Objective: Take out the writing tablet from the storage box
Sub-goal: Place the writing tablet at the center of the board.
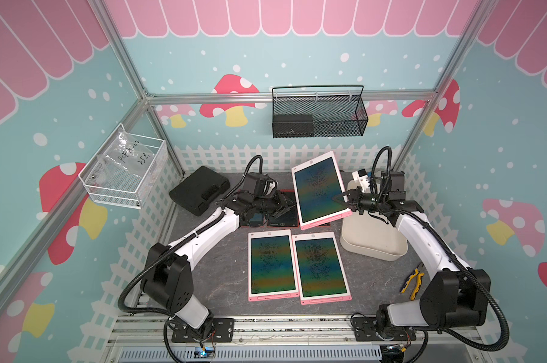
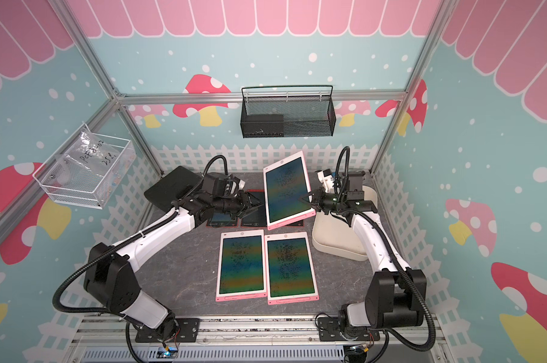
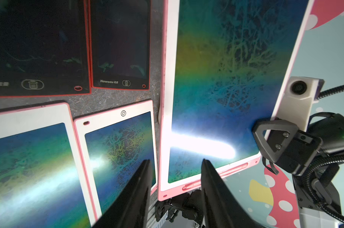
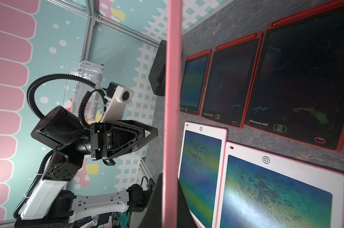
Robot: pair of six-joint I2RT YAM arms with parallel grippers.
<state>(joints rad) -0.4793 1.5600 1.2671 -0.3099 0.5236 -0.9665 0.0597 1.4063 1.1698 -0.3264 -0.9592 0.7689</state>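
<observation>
Right pincer point(image 1: 344, 202) pinches one long edge of the pink-framed rectangular writing tablet point(image 1: 318, 188), held tilted above the grey marbled worktop point(image 1: 215, 279) and beside the cream-white plastic storage box point(image 1: 372, 242). Left pincer point(image 1: 286, 207), spread, stands just off the opposite edge. Two similar pink tablets point(image 1: 272, 264) lie flat toward the front, with open worktop to their left. Mushroom-patterned walls enclose the cell.

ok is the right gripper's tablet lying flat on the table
No, the pink tablet hangs tilted above the table, pinched at its edge by the right gripper.
</observation>
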